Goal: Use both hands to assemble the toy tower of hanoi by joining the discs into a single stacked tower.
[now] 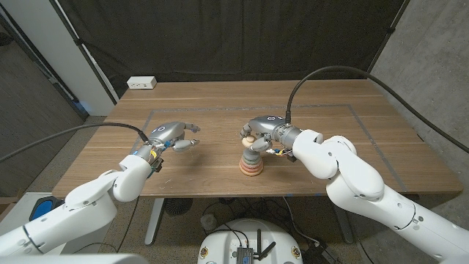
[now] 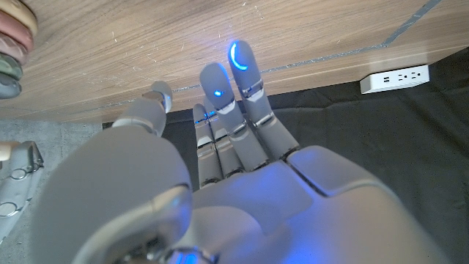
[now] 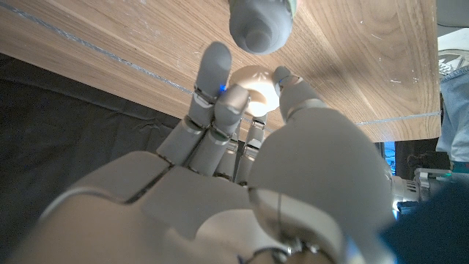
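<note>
Disc stack (image 1: 251, 166) mid-table, right robot hand (image 1: 261, 132) above, left robot hand (image 1: 173, 137) leftward

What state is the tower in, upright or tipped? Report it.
Upright. In the head view the tower stands on the table with its discs stacked level, and the right hand holds a pale piece over its top.

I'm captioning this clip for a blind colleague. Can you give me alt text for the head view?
The robot's right hand holds a small pale disc just above a stack of toy discs on a wooden table. The left hand hovers apart, fingers spread and holding nothing.
</note>
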You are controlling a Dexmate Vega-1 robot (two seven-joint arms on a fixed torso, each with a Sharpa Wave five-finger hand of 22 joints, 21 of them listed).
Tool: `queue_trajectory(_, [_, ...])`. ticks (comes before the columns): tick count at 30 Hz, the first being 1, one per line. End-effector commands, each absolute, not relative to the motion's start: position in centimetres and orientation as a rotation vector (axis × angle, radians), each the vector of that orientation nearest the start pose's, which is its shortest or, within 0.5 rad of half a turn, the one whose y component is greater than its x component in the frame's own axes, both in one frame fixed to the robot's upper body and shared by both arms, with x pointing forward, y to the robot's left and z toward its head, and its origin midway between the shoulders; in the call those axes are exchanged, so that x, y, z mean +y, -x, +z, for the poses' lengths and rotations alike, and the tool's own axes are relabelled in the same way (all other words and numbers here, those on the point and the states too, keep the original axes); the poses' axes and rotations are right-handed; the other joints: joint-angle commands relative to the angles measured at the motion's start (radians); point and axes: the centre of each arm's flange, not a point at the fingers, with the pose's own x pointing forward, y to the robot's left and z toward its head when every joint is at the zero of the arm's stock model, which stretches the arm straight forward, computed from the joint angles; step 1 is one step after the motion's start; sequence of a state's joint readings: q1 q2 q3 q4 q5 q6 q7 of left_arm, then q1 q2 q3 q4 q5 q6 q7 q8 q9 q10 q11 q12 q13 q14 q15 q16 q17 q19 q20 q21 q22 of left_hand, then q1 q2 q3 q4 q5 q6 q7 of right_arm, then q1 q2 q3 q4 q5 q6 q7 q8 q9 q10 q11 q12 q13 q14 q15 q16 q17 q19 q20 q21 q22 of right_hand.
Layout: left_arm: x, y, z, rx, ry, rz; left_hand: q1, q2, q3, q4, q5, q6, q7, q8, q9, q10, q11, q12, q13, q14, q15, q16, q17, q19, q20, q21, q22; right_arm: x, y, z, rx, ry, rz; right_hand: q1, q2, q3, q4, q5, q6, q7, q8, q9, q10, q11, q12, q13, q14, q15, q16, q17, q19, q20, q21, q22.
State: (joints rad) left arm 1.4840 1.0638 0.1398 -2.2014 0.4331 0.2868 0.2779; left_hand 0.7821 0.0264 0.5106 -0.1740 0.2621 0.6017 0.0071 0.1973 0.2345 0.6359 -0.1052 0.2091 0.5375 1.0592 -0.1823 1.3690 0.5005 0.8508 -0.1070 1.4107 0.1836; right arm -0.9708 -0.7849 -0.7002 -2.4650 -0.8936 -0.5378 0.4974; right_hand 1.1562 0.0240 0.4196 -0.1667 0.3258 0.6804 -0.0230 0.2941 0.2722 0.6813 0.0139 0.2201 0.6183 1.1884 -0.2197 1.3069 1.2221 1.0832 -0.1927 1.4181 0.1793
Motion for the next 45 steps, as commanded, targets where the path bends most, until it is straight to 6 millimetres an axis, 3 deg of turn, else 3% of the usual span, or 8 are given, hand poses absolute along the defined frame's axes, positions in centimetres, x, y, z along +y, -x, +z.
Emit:
queue_trajectory(1, [28.9, -47.6, -4.9, -0.635, -1.34, 0.134, -0.003, -0.005, 0.007, 0.004, -0.004, 0.0, 0.003, 0.005, 0.004, -0.002, -0.002, 0.001, 0.0, 0.006, -0.037, 0.007, 0.001, 0.007, -0.1, 0.01, 0.003, -8.0, -43.7, -1.5, -0.546, 1.645, 0.293, 0.004, 0.013, 0.007, 0.006, 0.005, 0.008, -0.003, -0.004, 0.002, 0.121, -0.114, 0.0, 0.02, -0.001, -0.001, 0.005, 0.001, 0.008, -0.031, -0.001, 0.003])
queue_trajectory(45, [29.2, -48.1, -4.8, -0.637, -1.3, 0.105, -0.01, -0.003, 0.016, 0.004, -0.002, 0.0, 0.003, 0.006, 0.003, -0.002, 0.0, 0.002, -0.002, 0.005, -0.037, 0.009, -0.004, 0.003, -0.1, 0.012, 0.002, -7.8, -44.3, -3.0, -0.489, 1.649, 0.279, -0.004, 0.022, 0.011, 0.006, 0.012, 0.008, -0.008, -0.011, 0.008, 0.125, -0.116, -0.007, 0.027, -0.018, -0.001, 0.002, -0.005, 0.004, -0.031, -0.01, 0.004])
